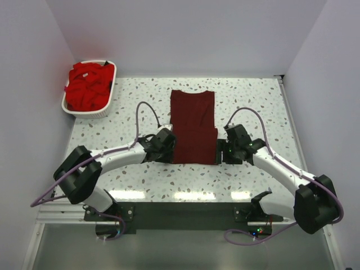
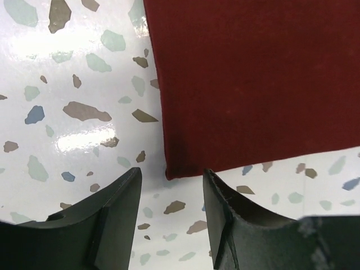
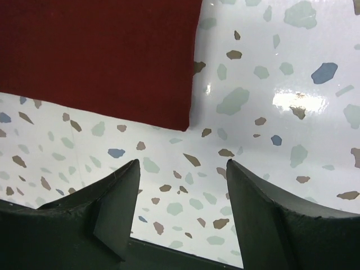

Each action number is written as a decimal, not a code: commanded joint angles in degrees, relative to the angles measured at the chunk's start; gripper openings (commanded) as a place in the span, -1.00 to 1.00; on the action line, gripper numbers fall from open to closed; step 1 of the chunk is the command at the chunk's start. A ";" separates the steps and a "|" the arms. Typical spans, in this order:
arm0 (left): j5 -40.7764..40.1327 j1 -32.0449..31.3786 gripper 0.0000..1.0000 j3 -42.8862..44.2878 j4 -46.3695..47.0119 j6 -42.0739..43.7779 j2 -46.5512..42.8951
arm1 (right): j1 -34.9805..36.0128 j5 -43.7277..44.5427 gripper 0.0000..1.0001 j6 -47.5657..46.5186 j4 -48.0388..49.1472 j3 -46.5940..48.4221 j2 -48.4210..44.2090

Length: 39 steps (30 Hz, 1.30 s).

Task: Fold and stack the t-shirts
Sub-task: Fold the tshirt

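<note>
Progress is early. Maroon t-shirt (image 1: 193,126) lies at the middle of the terrazzo table (image 1: 253,101), apparently folded to a long strip. Left gripper (image 2: 171,183) and right gripper (image 3: 183,169) stand spread and empty beside its near corners. Red t-shirts (image 1: 87,87) lie heaped, unfolded, in the white basket (image 1: 110,103); no stack exists yet.

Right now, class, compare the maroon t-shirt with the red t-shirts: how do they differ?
Colour: the maroon t-shirt is dark, while the red t-shirts are bright.
Place: the maroon t-shirt lies on the table, while the red t-shirts sit in the white basket at the far left.
Pose: the maroon t-shirt is flat and straight-edged, while the red t-shirts are crumpled in a heap.
Both are cloth.
</note>
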 commanded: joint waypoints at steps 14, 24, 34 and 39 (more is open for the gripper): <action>-0.54 -1.53 -0.25 2.44 -0.74 2.00 9.98 | 5.71 9.41 0.28 0.02 -2.20 3.39 4.70; 1.48 -2.49 -0.91 -0.11 -1.09 0.24 9.11 | 8.70 11.00 0.21 2.21 -0.80 6.72 11.02; 2.98 -3.37 -1.00 -1.87 -2.32 -1.69 6.29 | 9.40 10.74 -0.10 3.19 1.57 6.12 15.42; 2.89 -3.37 -1.00 -2.31 -2.59 -1.96 5.76 | 9.31 10.03 -0.17 3.71 0.97 6.11 14.73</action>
